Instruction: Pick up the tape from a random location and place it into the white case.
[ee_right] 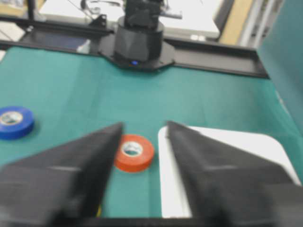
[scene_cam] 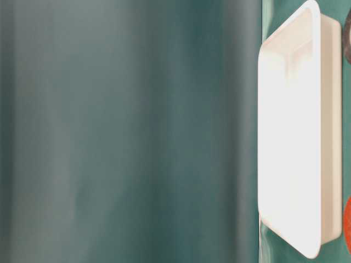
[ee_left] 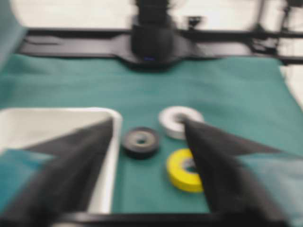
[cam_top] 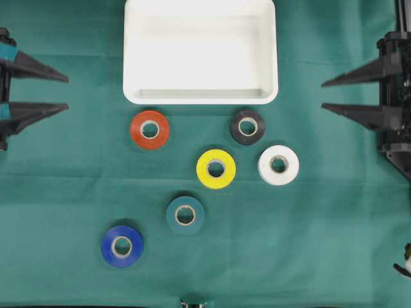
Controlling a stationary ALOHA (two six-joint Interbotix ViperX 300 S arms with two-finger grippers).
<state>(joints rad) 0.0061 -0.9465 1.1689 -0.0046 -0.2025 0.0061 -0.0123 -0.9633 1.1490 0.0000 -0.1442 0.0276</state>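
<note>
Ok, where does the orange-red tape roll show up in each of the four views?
Overhead: orange-red tape roll left of centre, just below the white case, near its lower left corner.
Table-level: only a sliver of it at the right edge, low, beside the case.
Left wrist: not in it.
Right wrist: centre, just left of the case, between the open right gripper's fingers.
Shared landmark: the white case.

Green cloth [cam_top: 308,244] (lightly creased).
</note>
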